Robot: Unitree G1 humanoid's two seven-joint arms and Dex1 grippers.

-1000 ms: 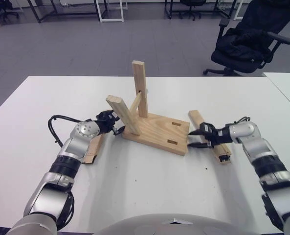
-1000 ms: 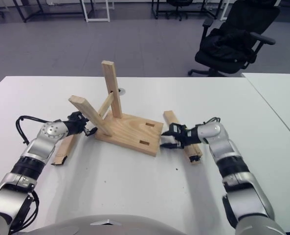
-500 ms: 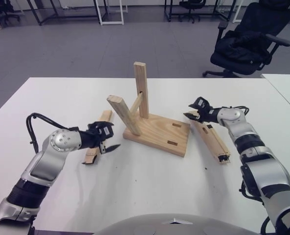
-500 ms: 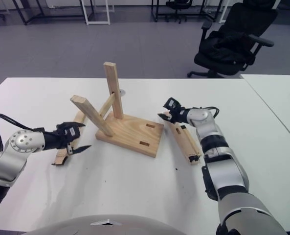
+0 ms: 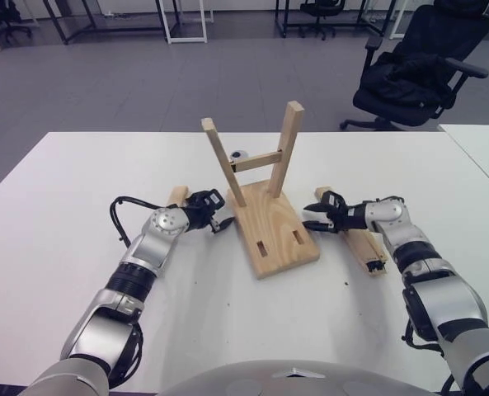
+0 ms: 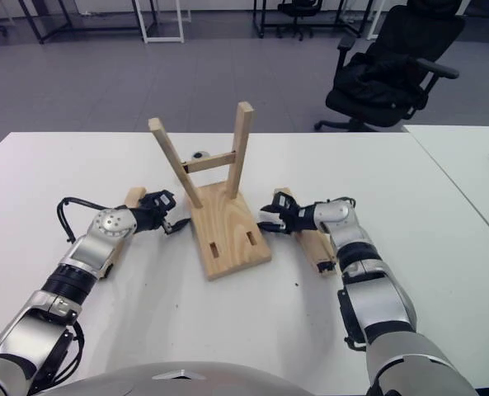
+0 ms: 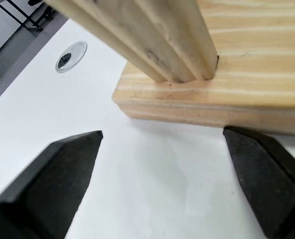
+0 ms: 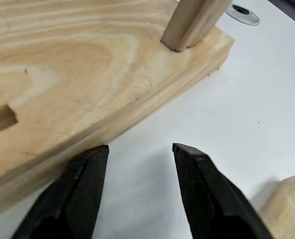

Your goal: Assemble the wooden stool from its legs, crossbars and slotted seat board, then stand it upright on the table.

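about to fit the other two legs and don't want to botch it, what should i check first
1. seat board flat on the table: ok
2. two legs standing in the board, joined by the crossbar: ok
3. two near slots empty: ok
4. left gripper beside the board, fingers open, holding nothing: ok
5. right gripper beside the board, fingers open, holding nothing: ok
6. loose leg gripped for fitting: not ok, it lies on the table

No text, label, number or sign can be read anywhere: the seat board (image 5: 279, 238), the legs (image 5: 287, 142) and the counter (image 5: 63, 181) are all plain.
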